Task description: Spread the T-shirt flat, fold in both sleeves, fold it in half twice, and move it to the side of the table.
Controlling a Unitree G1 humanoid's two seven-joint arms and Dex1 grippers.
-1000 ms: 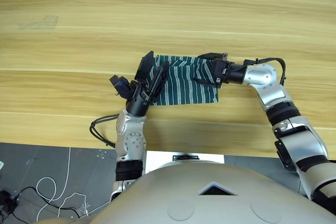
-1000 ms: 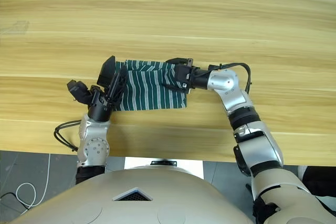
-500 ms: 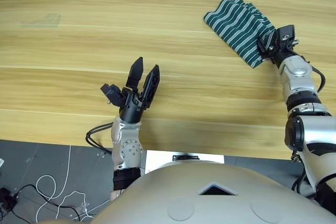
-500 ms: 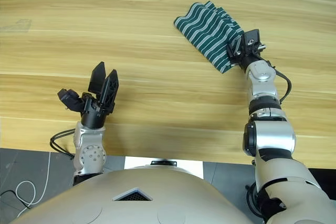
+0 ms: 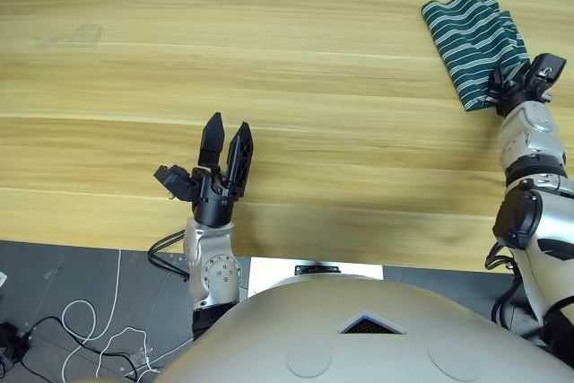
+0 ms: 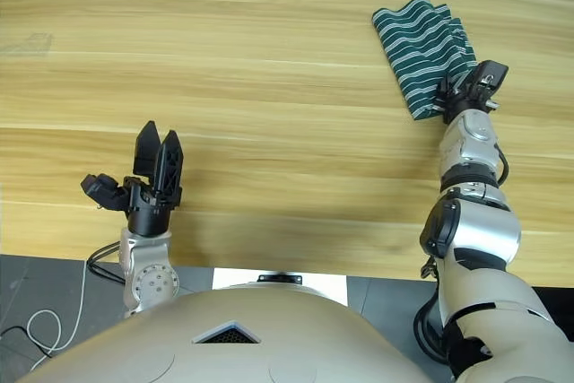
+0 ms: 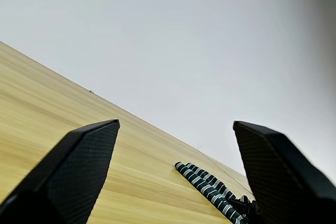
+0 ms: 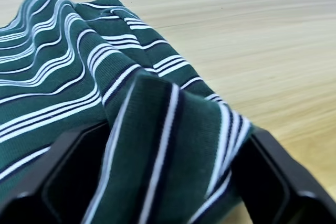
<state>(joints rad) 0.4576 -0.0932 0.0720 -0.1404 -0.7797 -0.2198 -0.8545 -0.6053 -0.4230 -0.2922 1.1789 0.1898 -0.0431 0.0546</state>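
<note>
The folded shirt (image 5: pixel 468 40) lay at the table's (image 5: pixel 269 51) far right, carried there from the middle by our right gripper (image 5: pixel 500 89); only the release seemed left. Our left gripper (image 5: pixel 228 132) had drawn back to the near edge, empty and parted. The right wrist view showed what the head views hid: fingers (image 8: pixel 65 174) pinching a bunched corner.

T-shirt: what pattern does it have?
The T-shirt is dark green with white stripes; right wrist view.
</note>
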